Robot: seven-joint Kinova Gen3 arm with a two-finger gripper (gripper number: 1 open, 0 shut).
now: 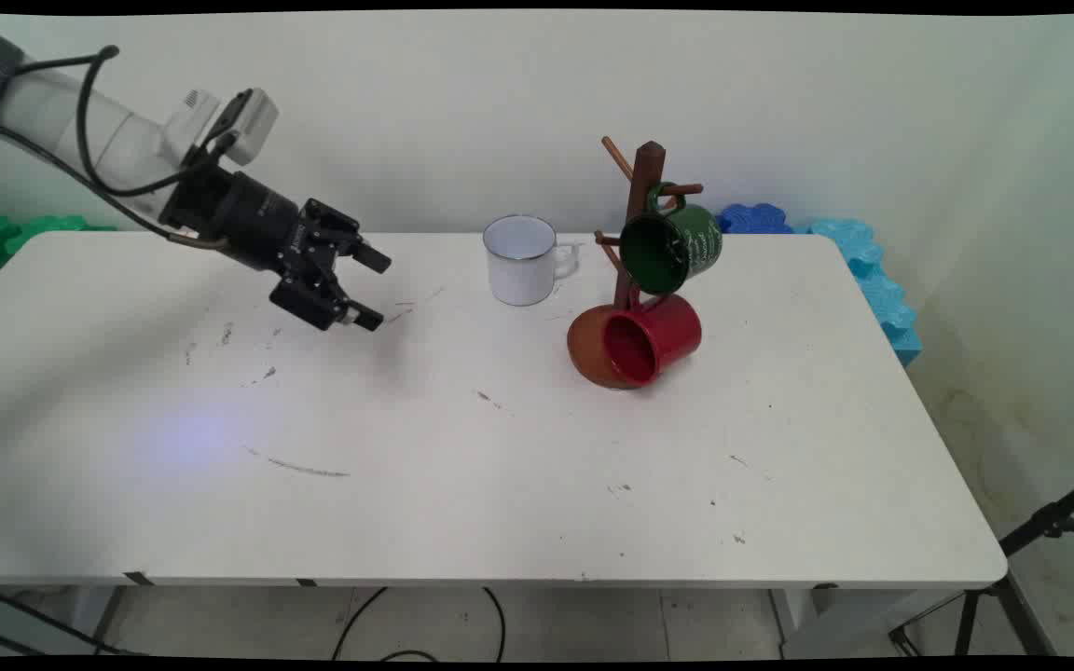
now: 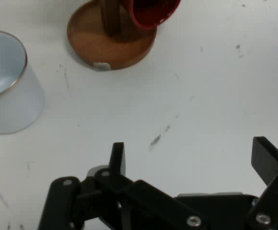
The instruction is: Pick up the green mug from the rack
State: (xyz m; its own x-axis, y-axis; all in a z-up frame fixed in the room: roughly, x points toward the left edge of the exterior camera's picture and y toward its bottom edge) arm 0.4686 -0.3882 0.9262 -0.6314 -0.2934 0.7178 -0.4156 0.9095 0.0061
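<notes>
Far left of the main view, here I am: my gripper (image 1: 374, 291) hangs above the table (image 1: 500, 466), tilted down toward three o'clock, fingers spread wide with nothing between them. Below me is only bare, scuffed tabletop.

Moving right, at my three o'clock, the white mug (image 1: 520, 261) stands upright, handle turned away from me. It's the nearest thing to me, yet well apart.

Further right is the wooden mug stand (image 1: 649, 186). A green mug (image 1: 672, 247) hangs from an upper peg, and a red mug (image 1: 654, 340) sits low, mouth toward the camera, at the stand's round base.

Far right, blue foam blocks (image 1: 873, 270) lie beyond the table's edge.

Over to the hand view: my gripper (image 2: 190, 151) shows both fingers far apart over empty table. The white mug (image 2: 5, 91) is at ten o'clock, the stand's base (image 2: 110, 45) at eleven, and the red mug (image 2: 150, 12) is cut by the top edge. The green mug is out of sight here. Only the main view shows my height above the table.
</notes>
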